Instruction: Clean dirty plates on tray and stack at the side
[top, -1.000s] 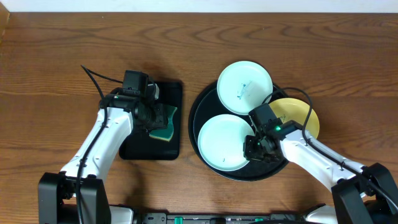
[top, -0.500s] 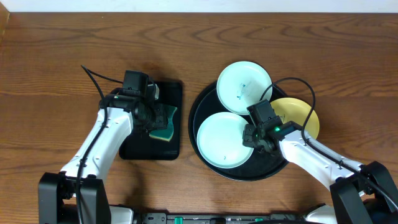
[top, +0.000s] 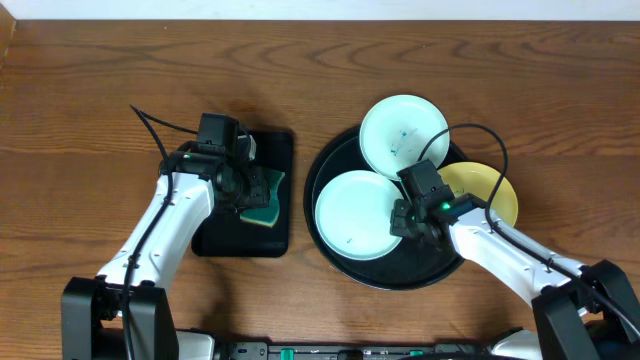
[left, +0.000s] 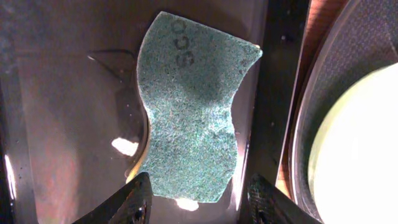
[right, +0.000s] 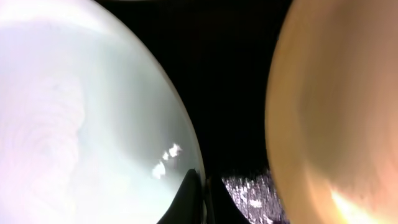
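The round black tray holds three plates. A mint plate with dark smears leans on its far rim. A second mint plate lies front left. A yellow plate lies at the right. My right gripper is shut on the right rim of the front mint plate; in the right wrist view the fingers pinch that rim, with the yellow plate beside. My left gripper is open over a green sponge, its fingers apart at the sponge's near end.
The sponge lies in a small rectangular black tray left of the round tray. In the left wrist view the round tray's rim and a mint plate show at the right. Bare wooden table surrounds both.
My right gripper moved toward the far side and closed on the front mint plate's rim, shifting it slightly left. The far mint plate and the yellow plate were nudged to the right. The left arm has not moved.
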